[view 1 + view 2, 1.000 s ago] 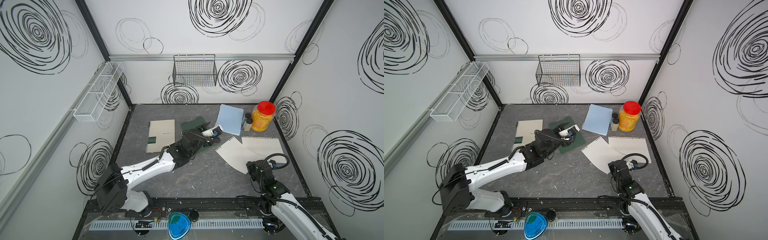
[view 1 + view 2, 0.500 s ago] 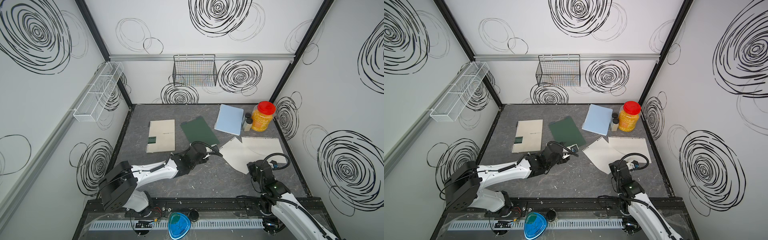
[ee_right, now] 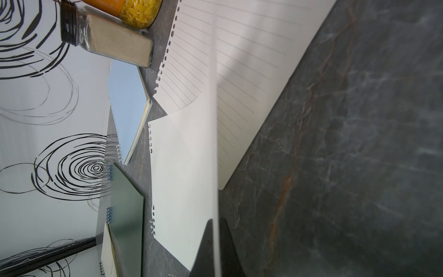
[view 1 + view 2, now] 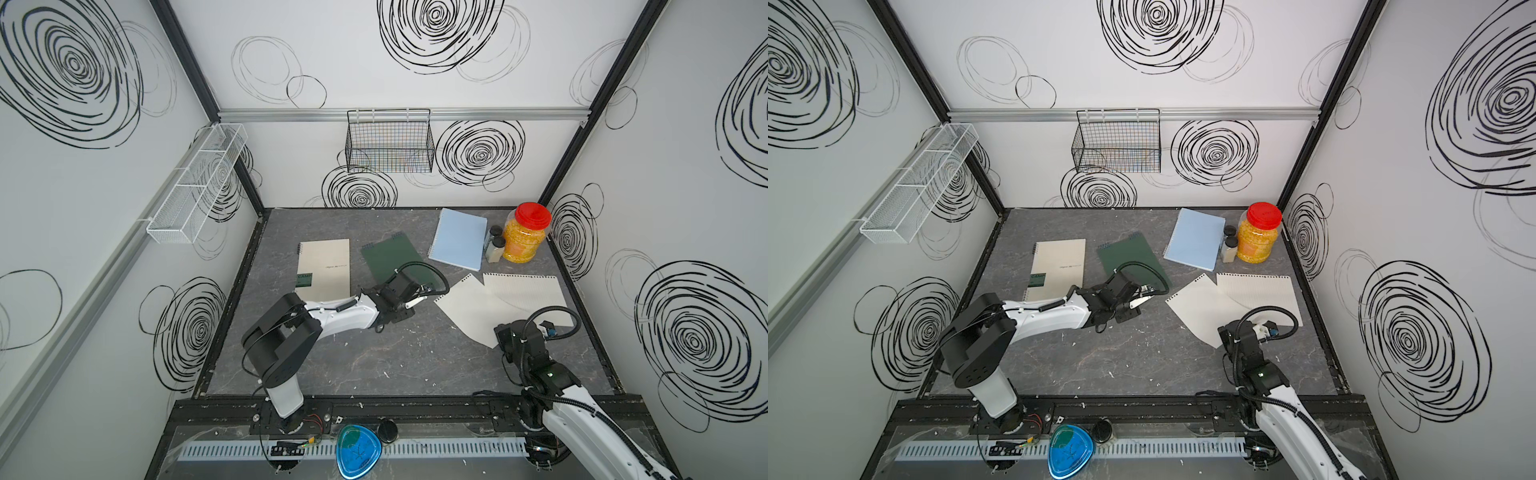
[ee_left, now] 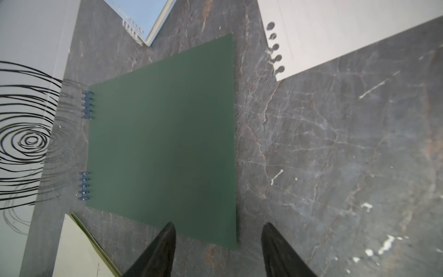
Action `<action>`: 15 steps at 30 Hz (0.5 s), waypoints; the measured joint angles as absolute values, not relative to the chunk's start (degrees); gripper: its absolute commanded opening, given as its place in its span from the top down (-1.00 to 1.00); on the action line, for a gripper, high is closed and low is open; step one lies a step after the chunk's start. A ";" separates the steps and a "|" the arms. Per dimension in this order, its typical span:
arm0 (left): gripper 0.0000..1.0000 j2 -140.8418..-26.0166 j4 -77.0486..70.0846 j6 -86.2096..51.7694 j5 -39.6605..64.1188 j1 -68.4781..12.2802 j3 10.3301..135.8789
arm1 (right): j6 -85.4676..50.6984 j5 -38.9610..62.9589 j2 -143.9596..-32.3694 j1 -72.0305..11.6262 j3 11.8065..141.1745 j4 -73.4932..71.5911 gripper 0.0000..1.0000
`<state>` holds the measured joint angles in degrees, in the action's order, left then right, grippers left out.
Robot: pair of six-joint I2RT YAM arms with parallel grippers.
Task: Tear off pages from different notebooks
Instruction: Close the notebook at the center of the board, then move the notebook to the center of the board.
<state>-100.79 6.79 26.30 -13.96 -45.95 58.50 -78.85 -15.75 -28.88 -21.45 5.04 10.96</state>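
The right gripper (image 3: 217,241) is clenched on the near corner of a loose cream page (image 3: 182,179), and the sheet runs edge-on between its closed fingers. In both top views this cream page (image 4: 469,309) lies tilted at the right of the dark marbled desk (image 4: 374,361), with its torn row of holes turned toward the left arm. It overlaps a lined page (image 4: 528,291) that rests nearer the right wall; which sheet is on top cannot be told.

The left gripper (image 5: 218,230) is spread wide and grasps nothing, poised over the near corner of the closed dark green notebook (image 5: 163,144). That notebook lies flat at mid-desk, its binding toward the back wall. A cream notebook (image 4: 326,266) with a small green label sits just to its left and a light blue notebook (image 4: 459,239) to its right; the three lie apart from one another. Beside the blue one, two small bottles (image 4: 493,249) stand against a red-lidded jar (image 4: 525,239) of yellow contents in the back right corner.
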 measured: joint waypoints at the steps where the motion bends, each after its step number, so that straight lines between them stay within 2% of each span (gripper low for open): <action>1: -0.20 -101.69 7.55 26.26 -13.89 -45.58 59.35 | -78.85 -15.75 -28.88 -21.45 5.02 10.96 1.00; 15: -0.11 -110.72 13.34 25.63 -13.37 -42.81 67.53 | -78.81 -15.81 -29.04 -21.45 4.89 10.46 1.00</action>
